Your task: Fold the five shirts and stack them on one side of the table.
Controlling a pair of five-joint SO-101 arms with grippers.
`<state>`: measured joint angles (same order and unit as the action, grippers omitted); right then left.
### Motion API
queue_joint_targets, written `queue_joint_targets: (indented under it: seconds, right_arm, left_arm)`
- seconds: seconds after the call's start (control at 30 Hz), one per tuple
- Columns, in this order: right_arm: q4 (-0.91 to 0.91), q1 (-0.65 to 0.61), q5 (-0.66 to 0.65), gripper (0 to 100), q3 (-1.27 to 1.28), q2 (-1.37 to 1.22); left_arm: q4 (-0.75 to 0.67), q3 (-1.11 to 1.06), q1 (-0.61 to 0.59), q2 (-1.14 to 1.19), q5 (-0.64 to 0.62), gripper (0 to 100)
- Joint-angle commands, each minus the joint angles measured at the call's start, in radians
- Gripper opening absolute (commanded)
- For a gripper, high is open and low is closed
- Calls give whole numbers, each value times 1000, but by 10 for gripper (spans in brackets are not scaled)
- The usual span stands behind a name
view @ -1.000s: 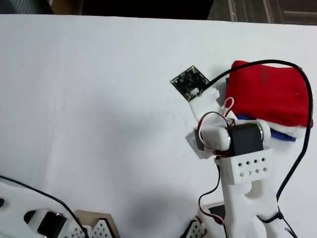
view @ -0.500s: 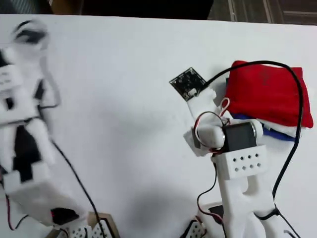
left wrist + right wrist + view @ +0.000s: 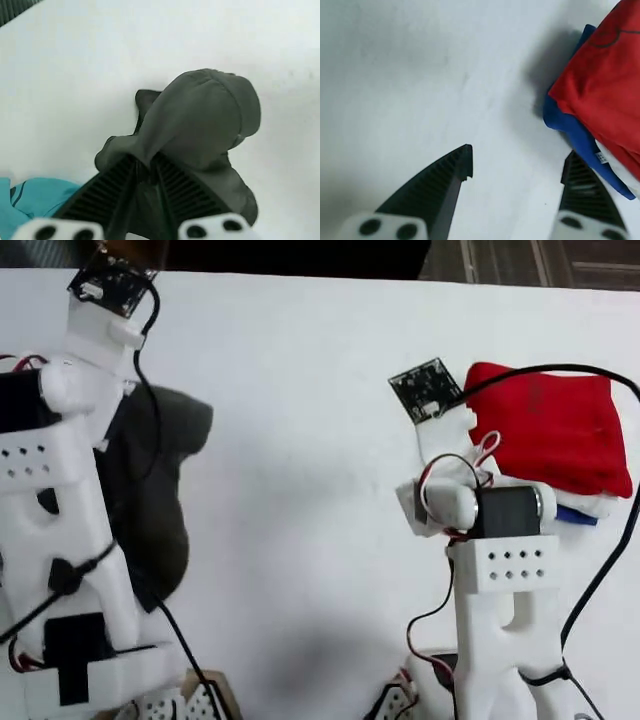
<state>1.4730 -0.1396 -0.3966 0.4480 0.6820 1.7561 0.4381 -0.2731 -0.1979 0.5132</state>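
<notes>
Swinging in from the near-left corner, the left arm (image 3: pixel 55 470) now stands over the left side of the table (image 3: pixel 300 390) with a dark grey shirt (image 3: pixel 150 490) hanging bunched beneath it, while the right arm (image 3: pixel 500 570) has edged slightly to the right. Left jaws are clenched on a fold of the grey shirt, with a teal cloth (image 3: pixel 30 200) near it. Right jaws stand released over bare table just beside the stack at the right, where a red shirt (image 3: pixel 545 430) lies on top and a blue shirt (image 3: pixel 565 125) under it.
</notes>
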Motion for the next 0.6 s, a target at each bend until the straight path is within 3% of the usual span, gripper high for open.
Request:
queue_joint_targets:
  seconds: [0.0, 0.27, 0.47, 0.57]
  right_arm:
    - [-33, 10, 8, 291, -3, 16]
    - [-36, 51, 8, 291, -3, -119]
    - [-31, 73, 3, 291, -9, -142]
    - [-35, 71, 2, 291, -9, -143]
  left_arm:
    - [12, 10, 78, -101, -63, 25]
    - [9, 4, 440, -198, -109, 24]
    - [3, -166, 485, -175, -107, 36]
    - [-5, -216, 483, -175, -107, 134]
